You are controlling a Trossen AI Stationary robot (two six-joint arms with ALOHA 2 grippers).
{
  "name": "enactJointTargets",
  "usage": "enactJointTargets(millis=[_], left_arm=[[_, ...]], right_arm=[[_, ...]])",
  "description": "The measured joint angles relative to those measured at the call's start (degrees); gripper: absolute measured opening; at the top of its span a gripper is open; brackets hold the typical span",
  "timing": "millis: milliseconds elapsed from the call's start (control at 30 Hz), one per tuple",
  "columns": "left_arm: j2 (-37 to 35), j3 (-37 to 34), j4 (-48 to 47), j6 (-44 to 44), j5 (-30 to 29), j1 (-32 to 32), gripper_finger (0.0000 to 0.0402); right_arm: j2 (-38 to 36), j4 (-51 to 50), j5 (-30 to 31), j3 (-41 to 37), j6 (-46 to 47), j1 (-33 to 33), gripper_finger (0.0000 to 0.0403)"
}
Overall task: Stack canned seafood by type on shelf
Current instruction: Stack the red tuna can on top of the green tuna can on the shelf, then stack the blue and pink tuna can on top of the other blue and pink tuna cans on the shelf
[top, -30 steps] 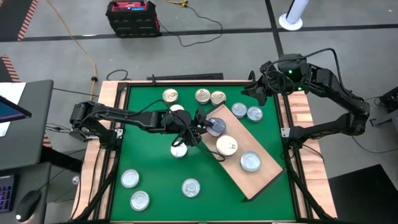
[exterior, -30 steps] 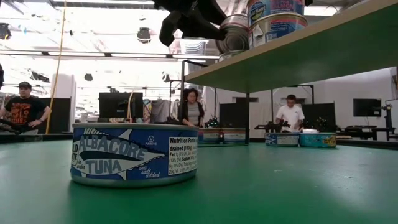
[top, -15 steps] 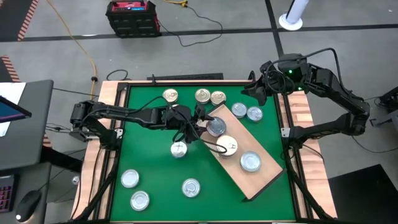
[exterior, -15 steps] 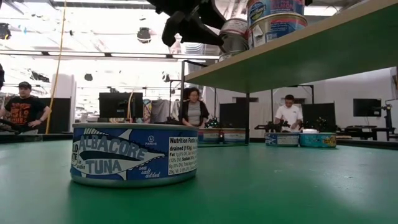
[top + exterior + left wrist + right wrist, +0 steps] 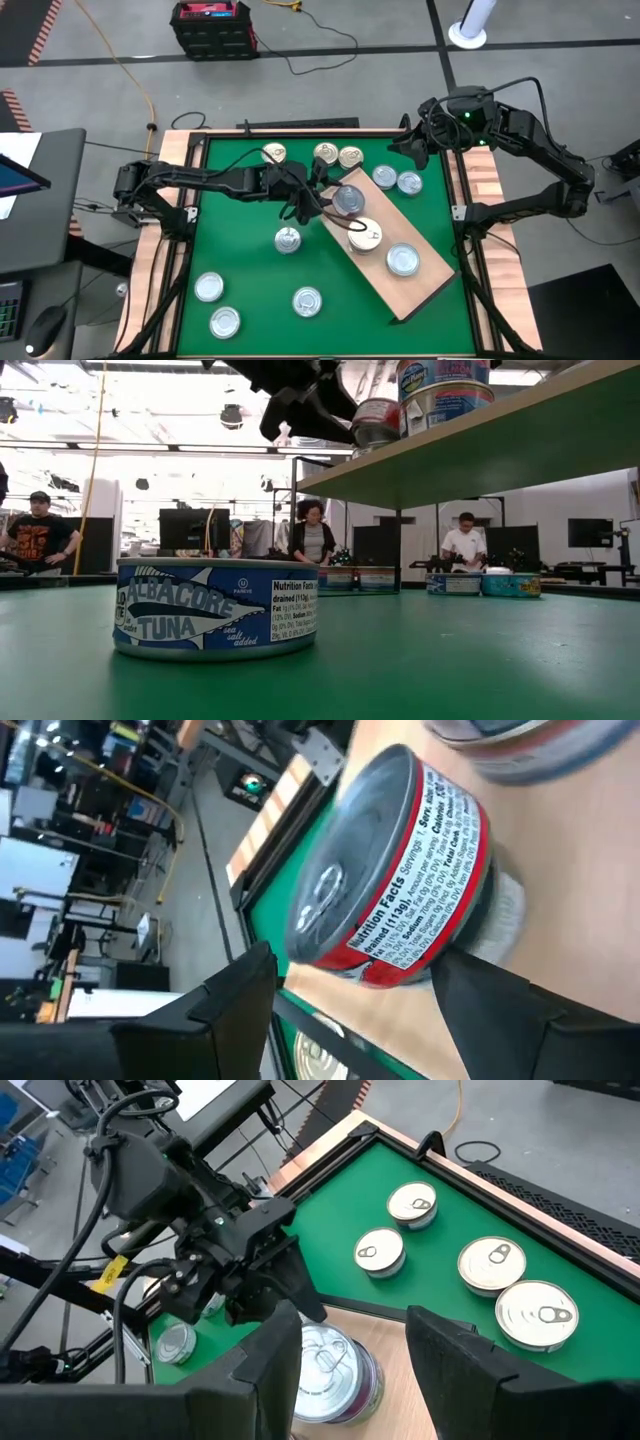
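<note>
Left gripper (image 5: 318,199) has its fingers apart beside the red-labelled tin (image 5: 347,200) stacked on the shelf (image 5: 425,285). Rigid, smooth, fairly dense; likely best gripped across its side wall. Right gripper (image 5: 412,140) waits, fingers apart.

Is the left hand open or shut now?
Open. The left hand has its fingers apart, on either side of the red-labelled can, which stands on the shelf.

Green mat (image 5: 250,280) w/ wood rim: board (image 5: 420,288) lies diagonal on it, approx. nine loose tins (image 5: 308,301) around; tins at three spots on board.
</note>
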Motion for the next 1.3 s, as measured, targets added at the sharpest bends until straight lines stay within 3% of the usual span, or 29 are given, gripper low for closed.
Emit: enactJointTargets(millis=[833, 1033, 1300], left_arm=[[-3.2, 0.0, -1.9, 2.4, -2.3, 1.4, 0.0256], [-7.9, 0.1, -2.1, -14.1, -2.9, 5.9, 0.0256], [-8.1, 0.1, -9.9, -42.4, -2.5, 18.8, 0.0256]], right_arm=[[0.0, 0.5, 0.0, 0.0, -0.5, 0.0, 0.0204], [0.0, 1.1, 0.0, 0.0, -0.5, -0.5, 0.0204], [0.0, 3.5, 0.0, 0.0, -1.1, -2.0, 0.0204]])
